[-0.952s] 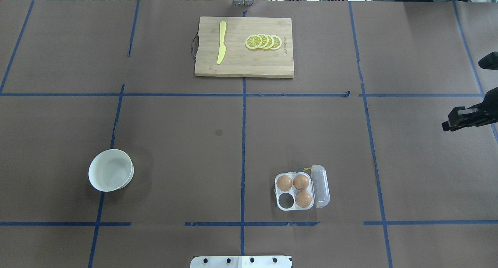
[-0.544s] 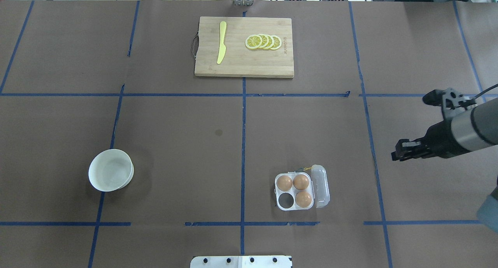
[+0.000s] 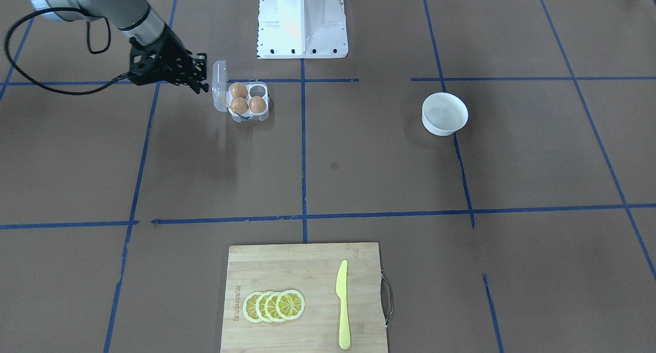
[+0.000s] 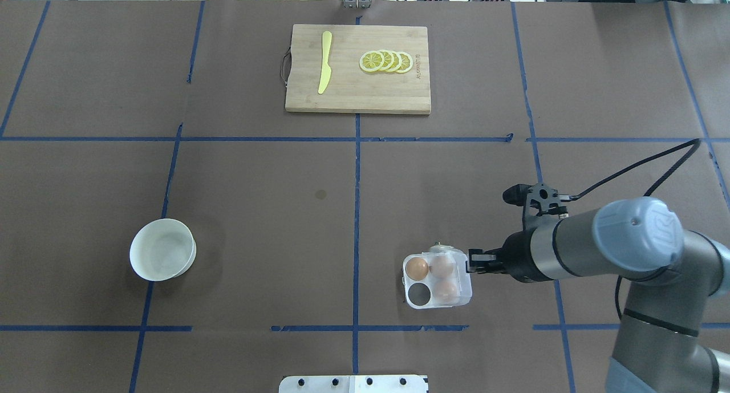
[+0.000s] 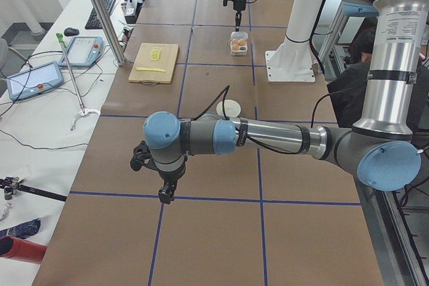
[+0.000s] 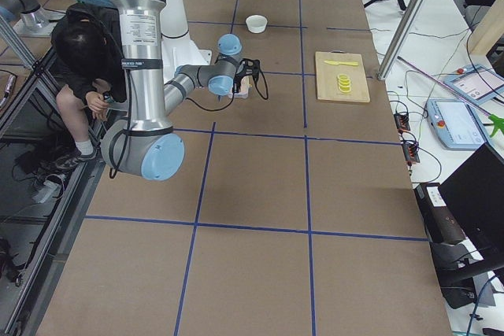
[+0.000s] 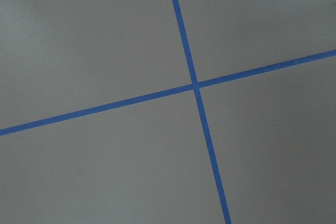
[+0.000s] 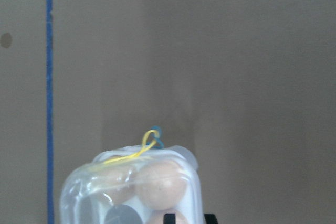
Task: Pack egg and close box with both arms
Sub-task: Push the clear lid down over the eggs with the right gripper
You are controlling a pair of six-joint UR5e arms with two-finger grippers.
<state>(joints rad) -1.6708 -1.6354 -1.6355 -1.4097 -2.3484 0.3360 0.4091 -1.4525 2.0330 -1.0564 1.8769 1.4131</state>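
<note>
Left jaws: the left gripper (image 5: 164, 195) hangs over bare brown paper well away from all items. It appears only in the side view from the table's end, so I cannot tell whether it is released or clenched. Its wrist camera records nothing but blue tape lines.

Moving rightward in the overhead view:
- A round white bowl (image 4: 162, 221) sits well apart from everything else.
- At the far centre lies a rectangular bamboo chopping board (image 4: 353, 90). It carries a yellow plastic knife (image 4: 324, 62) and a fan of yellow lemon slices (image 4: 386, 61).
- Right of centre stands the small clear plastic four-cup egg box (image 4: 439, 303).

Three tan-brown eggs sit in its cups, the left-hand egg (image 4: 417, 268) plainly visible. The near-left cup (image 4: 420, 293) holds none. I find no loose egg in any view. The hinged clear lid (image 3: 219, 81) stands raised along the box's right edge.

Right jaws: the right gripper (image 4: 472, 262) points steeply down just beside that lid, at or nearly touching its outer face. Its fingertips (image 8: 169, 219) show a narrow gap with nothing in it. It is not fully clenched.

Handling assessment:
- The egg is light, smooth, slippery and fragile. It should be gripped gently across its middle.
- The box is light, thin and flexible, and liable to slide when pushed.
- The lid is best pressed along its free edge while the other arm steadies the base.
</note>
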